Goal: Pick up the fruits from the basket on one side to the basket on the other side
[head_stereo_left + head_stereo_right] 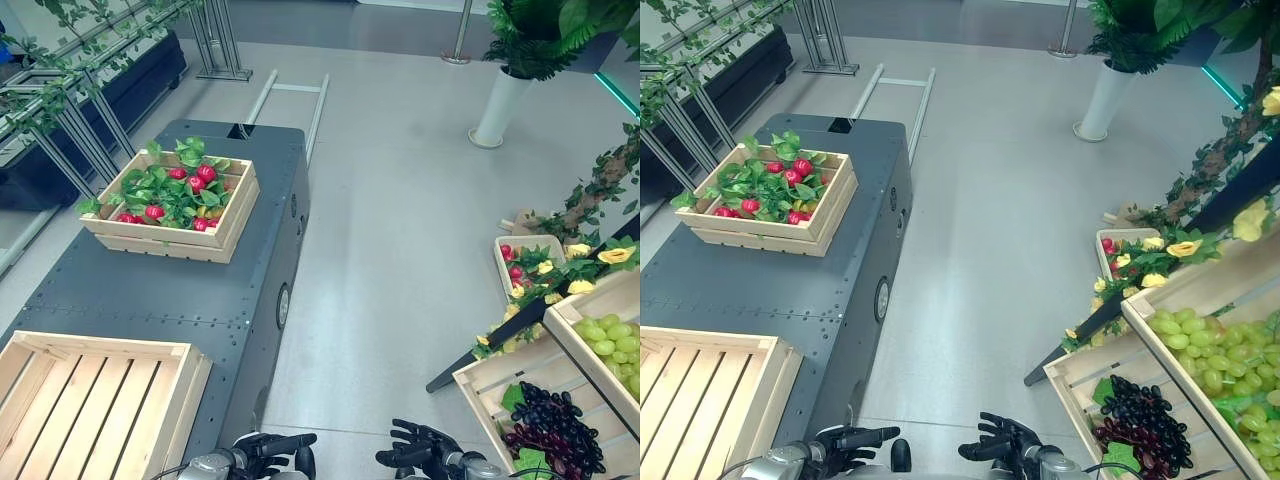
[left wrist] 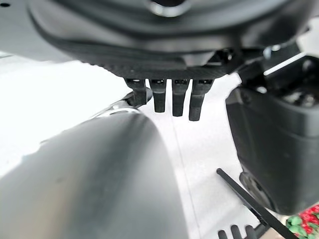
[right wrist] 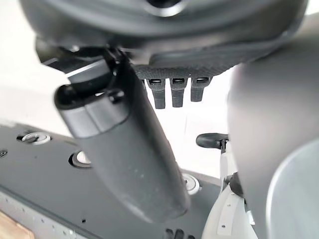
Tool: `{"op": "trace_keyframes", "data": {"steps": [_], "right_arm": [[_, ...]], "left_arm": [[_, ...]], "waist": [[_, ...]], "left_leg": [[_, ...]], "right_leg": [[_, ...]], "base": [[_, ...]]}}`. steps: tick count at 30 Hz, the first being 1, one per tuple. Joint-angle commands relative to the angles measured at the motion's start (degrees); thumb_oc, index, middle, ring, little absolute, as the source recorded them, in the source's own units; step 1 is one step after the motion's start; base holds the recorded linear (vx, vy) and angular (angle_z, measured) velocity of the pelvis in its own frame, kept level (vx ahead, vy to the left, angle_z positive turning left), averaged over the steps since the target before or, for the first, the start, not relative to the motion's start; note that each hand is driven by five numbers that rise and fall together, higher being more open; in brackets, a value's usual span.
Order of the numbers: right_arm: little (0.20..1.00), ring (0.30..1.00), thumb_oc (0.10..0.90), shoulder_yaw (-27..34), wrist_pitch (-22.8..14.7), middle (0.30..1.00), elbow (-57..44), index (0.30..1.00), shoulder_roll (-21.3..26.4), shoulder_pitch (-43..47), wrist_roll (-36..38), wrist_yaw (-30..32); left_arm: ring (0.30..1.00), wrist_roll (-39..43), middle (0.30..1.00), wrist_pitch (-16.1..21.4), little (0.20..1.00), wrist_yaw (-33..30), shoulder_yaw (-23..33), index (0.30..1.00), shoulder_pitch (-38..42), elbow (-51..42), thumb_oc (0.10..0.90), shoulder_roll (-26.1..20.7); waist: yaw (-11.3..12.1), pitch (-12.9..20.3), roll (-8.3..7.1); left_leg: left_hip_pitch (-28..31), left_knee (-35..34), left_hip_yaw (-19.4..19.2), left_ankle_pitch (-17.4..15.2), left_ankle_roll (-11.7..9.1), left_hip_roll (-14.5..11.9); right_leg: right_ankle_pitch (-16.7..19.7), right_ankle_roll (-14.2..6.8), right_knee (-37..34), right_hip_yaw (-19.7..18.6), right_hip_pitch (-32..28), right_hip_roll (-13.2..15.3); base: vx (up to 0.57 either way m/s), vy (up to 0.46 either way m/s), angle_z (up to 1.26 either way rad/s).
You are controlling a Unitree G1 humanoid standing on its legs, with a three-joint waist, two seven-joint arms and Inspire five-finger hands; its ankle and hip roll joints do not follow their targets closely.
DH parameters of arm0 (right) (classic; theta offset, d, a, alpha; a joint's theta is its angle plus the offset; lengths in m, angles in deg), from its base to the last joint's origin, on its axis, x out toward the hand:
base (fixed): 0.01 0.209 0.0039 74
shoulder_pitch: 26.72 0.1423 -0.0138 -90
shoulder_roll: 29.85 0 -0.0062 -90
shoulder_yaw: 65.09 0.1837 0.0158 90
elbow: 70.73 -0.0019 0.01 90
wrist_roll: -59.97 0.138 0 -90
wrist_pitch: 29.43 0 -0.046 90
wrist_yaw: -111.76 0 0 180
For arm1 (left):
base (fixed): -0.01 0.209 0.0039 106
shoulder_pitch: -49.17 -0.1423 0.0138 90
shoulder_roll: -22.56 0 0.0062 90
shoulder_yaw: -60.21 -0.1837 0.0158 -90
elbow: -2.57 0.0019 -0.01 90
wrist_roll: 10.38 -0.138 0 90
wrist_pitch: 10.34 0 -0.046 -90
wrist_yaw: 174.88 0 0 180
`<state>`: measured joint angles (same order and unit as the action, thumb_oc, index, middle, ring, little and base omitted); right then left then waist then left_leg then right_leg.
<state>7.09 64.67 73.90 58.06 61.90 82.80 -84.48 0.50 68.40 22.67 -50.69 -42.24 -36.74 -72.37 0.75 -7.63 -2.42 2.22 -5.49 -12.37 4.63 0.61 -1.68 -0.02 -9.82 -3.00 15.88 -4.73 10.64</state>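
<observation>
Fruits: grapes (image 1: 1140, 420) fill the right crates, the near left crate (image 1: 90, 400) sits bare; your left hand (image 1: 275, 448) and right hand (image 1: 420, 445) hang relaxed, holding nothing—either crate could be next.

Two head cameras, set side by side, are looking steeply down from above onto a dark grey cart (image 1: 170, 290) at ten o'clock and wooden fruit crates (image 1: 1200, 330) at three o'clock, sharing nearly the whole scene. Each wrist camera is peering along its own hand from very close: the left hand (image 2: 169, 94) toward pale floor, the right hand (image 3: 174, 89) toward pale floor and the cart's side.
</observation>
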Motion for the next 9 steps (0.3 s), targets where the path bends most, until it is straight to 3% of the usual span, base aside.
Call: {"op": "trace_keyframes", "data": {"steps": [1,9], "right_arm": [[0.900,0.900,0.800,0.74,-0.47,0.900,-0.41,0.900,0.67,1.61,0.76,1.60],[0.900,0.900,0.800,0.13,-0.34,0.900,-0.40,0.900,0.60,1.88,-0.07,1.36]], "left_arm": [[0.900,1.20,0.900,1.91,0.900,-0.62,0.31,0.900,5.24,2.39,0.800,3.63],[0.900,-0.25,0.900,3.11,0.900,-1.23,0.32,0.900,5.09,3.51,0.800,4.38]], "waist": [[0.23,0.18,1.43],[0.04,0.85,1.43]], "left_leg": [[3.98,1.07,1.82,-5.55,-1.87,-1.09],[4.37,0.54,1.73,-5.49,-2.55,-1.75]], "right_leg": [[3.22,0.06,3.06,-1.75,3.32,-0.32],[2.52,0.59,2.09,-1.97,2.26,-0.87]], "base": [[0.02,-0.030,0.03],[0.00,-0.004,0.01]]}}
